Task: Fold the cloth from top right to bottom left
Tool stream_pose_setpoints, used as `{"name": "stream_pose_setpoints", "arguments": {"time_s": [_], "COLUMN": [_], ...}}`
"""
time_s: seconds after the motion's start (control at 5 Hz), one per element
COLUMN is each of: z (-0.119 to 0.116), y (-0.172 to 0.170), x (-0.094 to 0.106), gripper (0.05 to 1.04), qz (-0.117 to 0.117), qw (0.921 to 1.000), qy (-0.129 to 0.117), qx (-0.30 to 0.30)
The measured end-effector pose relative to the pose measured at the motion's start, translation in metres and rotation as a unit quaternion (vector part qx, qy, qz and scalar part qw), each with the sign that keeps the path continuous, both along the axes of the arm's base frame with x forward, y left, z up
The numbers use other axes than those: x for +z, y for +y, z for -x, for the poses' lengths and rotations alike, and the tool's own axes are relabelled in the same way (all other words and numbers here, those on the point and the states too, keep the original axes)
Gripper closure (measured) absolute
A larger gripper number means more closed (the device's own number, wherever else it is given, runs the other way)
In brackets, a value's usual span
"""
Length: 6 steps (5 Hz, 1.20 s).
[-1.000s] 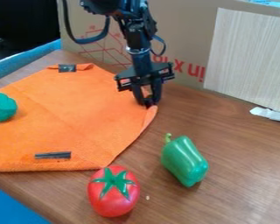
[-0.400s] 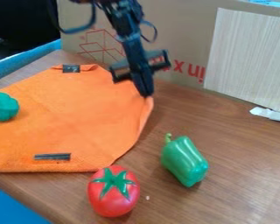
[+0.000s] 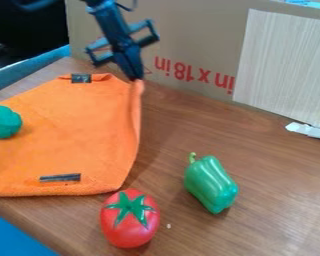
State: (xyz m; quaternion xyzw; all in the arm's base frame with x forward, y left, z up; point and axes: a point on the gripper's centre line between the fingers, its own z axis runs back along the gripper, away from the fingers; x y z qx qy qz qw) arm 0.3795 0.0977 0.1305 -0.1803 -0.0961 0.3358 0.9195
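Reading the view as a clock face, the orange cloth (image 3: 76,135) is lying on the wooden table (image 3: 276,195), spreading around 9 o'clock and running past the view's edge on that side. Its visible long axis is slanting roughly from 1 o'clock to 7 o'clock, and the cloth is narrowing toward the upper end. Its held corner is pointing to about 1 o'clock from the cloth's middle, while the near edge is stretching broad toward 6 and 7. The side facing 3 o'clock is rising into a narrow, upright ridge.

The black gripper (image 3: 136,78) is hanging at 11 o'clock, tilting, with its tips together and grasping that corner of the cloth.

A dark tag (image 3: 80,78) is sitting on the cloth at 10 o'clock, and a dark strip (image 3: 60,177) is lying across it at 8. A green toy (image 3: 4,123) is resting on the cloth at 9. The red tomato (image 3: 129,225) is standing just beside the near edge, between 6 and 7, and the green pepper (image 3: 211,183) is lying at 5, apart from the cloth, its stem pointing toward 11.
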Motion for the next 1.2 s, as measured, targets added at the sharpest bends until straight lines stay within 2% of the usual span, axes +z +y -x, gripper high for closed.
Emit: {"name": "stream_pose_setpoints", "arguments": {"time_s": [0.2,0.4,0.6,0.8,1.2], "z": [0.017,0.042,0.06,0.076,0.098], "y": [0.022,0.053,0.068,0.091,0.131], "x": [0.016,0.026,0.033,0.035,0.039], "gripper": [1.032,1.032,1.032,1.032,1.032], "qz": [0.001,-0.001,-0.006,-0.032,-0.105], "qw": [0.9998,0.9998,0.9992,0.998,0.9927], "qy": [-0.012,-0.017,-0.024,-0.03,-0.008], "qx": [-0.013,-0.009,-0.031,-0.044,-0.059]}}
